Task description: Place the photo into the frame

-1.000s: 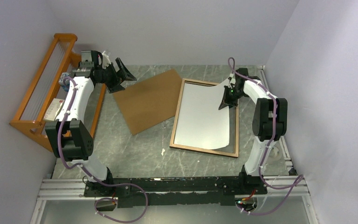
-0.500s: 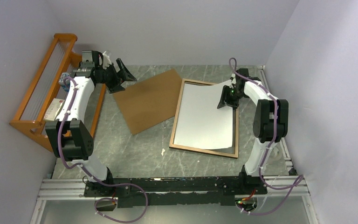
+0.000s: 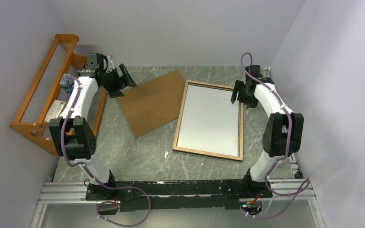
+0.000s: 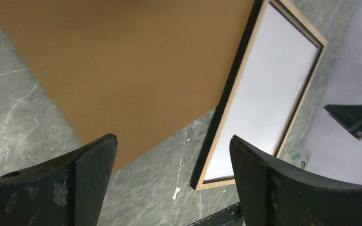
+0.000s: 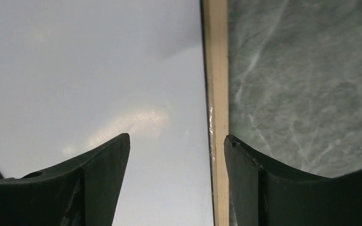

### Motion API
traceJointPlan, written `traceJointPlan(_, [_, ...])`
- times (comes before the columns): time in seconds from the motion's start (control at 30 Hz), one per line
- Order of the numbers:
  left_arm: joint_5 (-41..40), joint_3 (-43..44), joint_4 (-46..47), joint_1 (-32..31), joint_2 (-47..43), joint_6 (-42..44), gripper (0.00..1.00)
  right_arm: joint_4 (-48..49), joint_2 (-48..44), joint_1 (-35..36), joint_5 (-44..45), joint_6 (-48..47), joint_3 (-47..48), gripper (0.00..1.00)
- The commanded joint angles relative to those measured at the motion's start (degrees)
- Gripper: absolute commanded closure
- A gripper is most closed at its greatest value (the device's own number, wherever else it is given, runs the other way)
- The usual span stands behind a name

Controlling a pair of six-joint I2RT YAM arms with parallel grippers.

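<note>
The frame (image 3: pixel 181 118) lies on the table with its brown wood back up. The photo (image 3: pixel 211 118) lies flat inside it, white back up. My right gripper (image 3: pixel 234 96) hovers open over the frame's far right rail and holds nothing. In the right wrist view the photo (image 5: pixel 99 70) and the wood rail (image 5: pixel 216 70) show between the spread jaws of the right gripper (image 5: pixel 175 141). My left gripper (image 3: pixel 125 80) stands open and empty above the far left of the table. In its wrist view the left gripper (image 4: pixel 172 143) looks down on the frame (image 4: pixel 226 99) and the photo (image 4: pixel 273 89).
A flat brown backing board (image 3: pixel 152 100) lies left of the frame, also seen as the brown board (image 4: pixel 132 61) in the left wrist view. An orange wooden rack (image 3: pixel 38 95) stands along the left wall. A small white scrap (image 3: pixel 166 154) lies on the grey table.
My right gripper opened and let go of the photo's raised far right corner. The photo settled flat inside the frame. The right gripper drew back toward the far right; the left arm barely shifted.
</note>
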Motion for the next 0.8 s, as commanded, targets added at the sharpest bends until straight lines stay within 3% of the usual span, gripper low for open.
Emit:
traceJointPlan(0.0, [-4.04,1.59,-1.49,-0.22,1.29,1.99,0.06,3.22,-7.11,1.03,4.37,3.25,-0.57,0.24])
traceJointPlan(0.17, [-7.9,-0.39,-0.62,-0.22,2.32,1.49,0.06,9.16,-7.94,5.6,-2.3,5.06,-1.22,0.27])
traceJointPlan(0.4, [-13.75,-5.58,0.4,-0.22,3.75,-1.0,0.09,13.95,0.38,18.36,-5.05,9.36,6.92,0.3])
traceJointPlan(0.63, [-5.02,-12.37,8.42,-0.22,3.78,-2.98,0.21,21.78,11.84,29.32,-13.69,16.64,14.06,0.35])
traceJointPlan(0.77, [-4.67,-11.67,10.04,-0.22,5.68,-2.38,0.24,23.77,17.46,33.37,-17.88,20.77,16.67,0.38])
